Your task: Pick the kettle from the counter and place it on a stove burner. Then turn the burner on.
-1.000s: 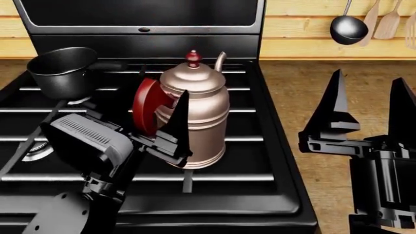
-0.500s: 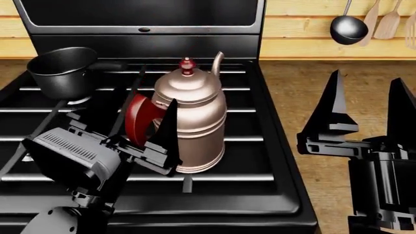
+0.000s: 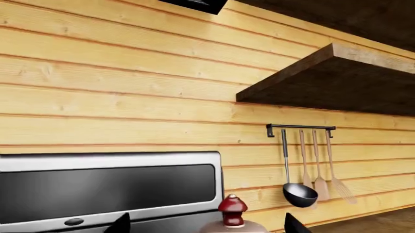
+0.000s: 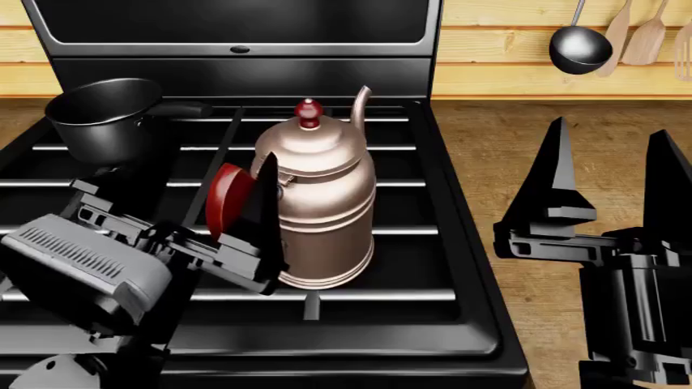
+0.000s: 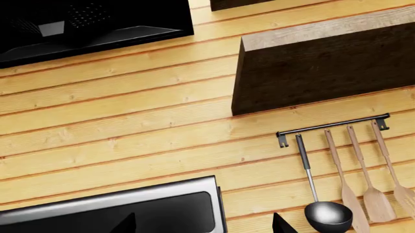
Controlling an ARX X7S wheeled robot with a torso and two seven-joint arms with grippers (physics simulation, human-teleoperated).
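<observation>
The kettle point(image 4: 314, 212) stood upright on the stove grate, just ahead of the left pincer point(image 4: 243, 227), whose fingers flanked its red handle; actual grip could not be confirmed. The right pincer point(image 4: 611, 190) was wide open and empty above the worktop point(image 4: 508, 154), apparently on standby.
</observation>
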